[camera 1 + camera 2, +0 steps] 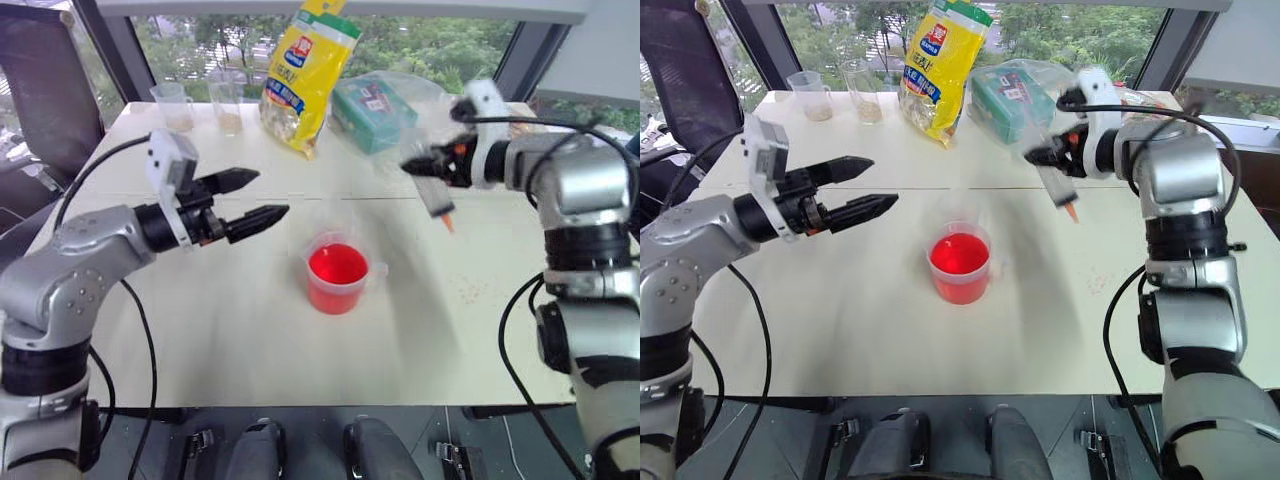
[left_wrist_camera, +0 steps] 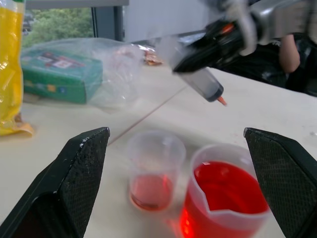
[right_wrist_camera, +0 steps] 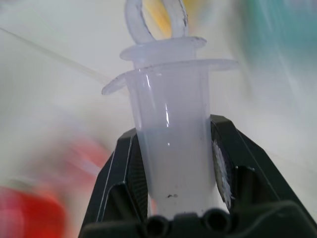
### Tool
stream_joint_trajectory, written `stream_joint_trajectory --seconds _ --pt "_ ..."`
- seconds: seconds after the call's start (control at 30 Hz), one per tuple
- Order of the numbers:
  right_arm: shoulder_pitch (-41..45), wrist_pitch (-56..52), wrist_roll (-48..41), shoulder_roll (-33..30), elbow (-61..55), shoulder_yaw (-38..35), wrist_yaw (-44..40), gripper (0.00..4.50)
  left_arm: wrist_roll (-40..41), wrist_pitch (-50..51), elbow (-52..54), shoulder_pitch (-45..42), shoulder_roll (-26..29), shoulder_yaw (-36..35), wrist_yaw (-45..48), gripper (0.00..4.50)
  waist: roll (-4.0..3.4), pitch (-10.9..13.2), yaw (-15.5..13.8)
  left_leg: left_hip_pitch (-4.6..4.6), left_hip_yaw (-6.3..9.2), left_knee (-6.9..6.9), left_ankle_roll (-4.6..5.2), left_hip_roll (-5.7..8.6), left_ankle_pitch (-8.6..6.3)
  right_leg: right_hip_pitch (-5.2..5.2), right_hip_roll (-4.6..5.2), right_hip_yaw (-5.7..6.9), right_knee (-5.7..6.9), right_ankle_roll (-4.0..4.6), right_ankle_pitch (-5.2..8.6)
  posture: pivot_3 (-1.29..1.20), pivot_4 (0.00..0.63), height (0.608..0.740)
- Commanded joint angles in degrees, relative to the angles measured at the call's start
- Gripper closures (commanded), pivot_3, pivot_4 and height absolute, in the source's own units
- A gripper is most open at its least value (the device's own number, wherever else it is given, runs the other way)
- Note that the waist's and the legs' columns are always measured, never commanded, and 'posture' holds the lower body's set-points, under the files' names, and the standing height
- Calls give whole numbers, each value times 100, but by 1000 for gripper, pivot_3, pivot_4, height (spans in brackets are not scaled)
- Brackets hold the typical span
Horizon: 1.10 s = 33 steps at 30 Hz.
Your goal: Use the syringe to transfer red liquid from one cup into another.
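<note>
- Right gripper clamps the syringe by its barrel, above the table at about 2 o'clock from the handled beaker; orange tip slants down. Barrel smeared by blur in the head views.
- In the right wrist view the plunger ring is cut off at the frame edge.
- Left gripper at 10 o'clock of the beaker, fingers spread, empty.
- Red liquid fills the beaker.
- Small cup just beside it, a shallow reddish layer at its bottom; barely discernible in the head views.

My left gripper hangs level with its two black fingers spread wide, holding nothing. My right gripper is raised, pointing inward, jaws clamped on the syringe.
</note>
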State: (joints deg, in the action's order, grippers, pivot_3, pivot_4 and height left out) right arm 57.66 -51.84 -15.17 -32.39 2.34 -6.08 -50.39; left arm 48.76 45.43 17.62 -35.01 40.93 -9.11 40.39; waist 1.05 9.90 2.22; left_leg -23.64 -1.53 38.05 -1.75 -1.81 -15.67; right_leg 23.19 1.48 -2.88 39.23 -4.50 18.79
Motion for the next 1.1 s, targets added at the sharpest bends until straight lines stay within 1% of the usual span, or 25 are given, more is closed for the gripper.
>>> stream_joint_trajectory --seconds 0.03,0.17,0.27,0.4,0.53,0.7,0.83,1.1 --pt "-182 156 -788 342 -1140 -653 276 3121 -118 -158 -195 -301 -27 119 285 0 0 0 4 0 -1 2 0 2 0 -1 3 -1 2 0 0 0 150 740" --pt "-510 -62 -1936 1197 -2055 -1256 873 3121 -292 -241 -582 -656 -89 292 611 0 1 0 17 2 -2 8 -2 1 1 -1 5 -2 10 0 0 0 150 740" --pt "-1006 184 -2310 1520 -2496 -1227 1021 3121 -369 -250 -825 -954 -173 394 783 0 1 -1 12 3 3 7 -4 0 2 -3 3 1 13 0 -1 0 150 740" --pt "-1753 911 -2148 1721 -2640 -783 1031 3121 -447 -229 -1036 -1244 -247 476 982 0 1 -1 12 4 1 9 -3 2 2 -6 5 1 9 0 0 0 150 740" --pt "-2384 1903 -1683 1848 -2313 -241 897 3121 -331 -47 -1083 -1467 -315 512 1174 0 1 -1 37 5 -2 9 -4 2 3 -1 0 -2 14 0 0 0 150 740" --pt "-2915 2846 -1226 1996 -1987 349 837 3121 -478 -42 -1113 -1551 -504 718 1289 0 1 -1 29 8 -2 9 -6 1 4 -2 -3 -3 16 0 0 0 150 740" --pt "-3156 3229 -1066 1981 -1846 606 795 3121 -477 9 -1093 -1608 -604 777 1316 0 1 -1 25 8 -3 12 -8 1 5 -2 -3 -3 18 0 0 0 150 740" --pt "-3294 3466 -971 1900 -1715 786 831 3121 -364 163 -1028 -1723 -682 798 1421 0 1 -1 21 10 -2 13 -9 1 6 -3 -3 -4 20 0 0 0 150 740"
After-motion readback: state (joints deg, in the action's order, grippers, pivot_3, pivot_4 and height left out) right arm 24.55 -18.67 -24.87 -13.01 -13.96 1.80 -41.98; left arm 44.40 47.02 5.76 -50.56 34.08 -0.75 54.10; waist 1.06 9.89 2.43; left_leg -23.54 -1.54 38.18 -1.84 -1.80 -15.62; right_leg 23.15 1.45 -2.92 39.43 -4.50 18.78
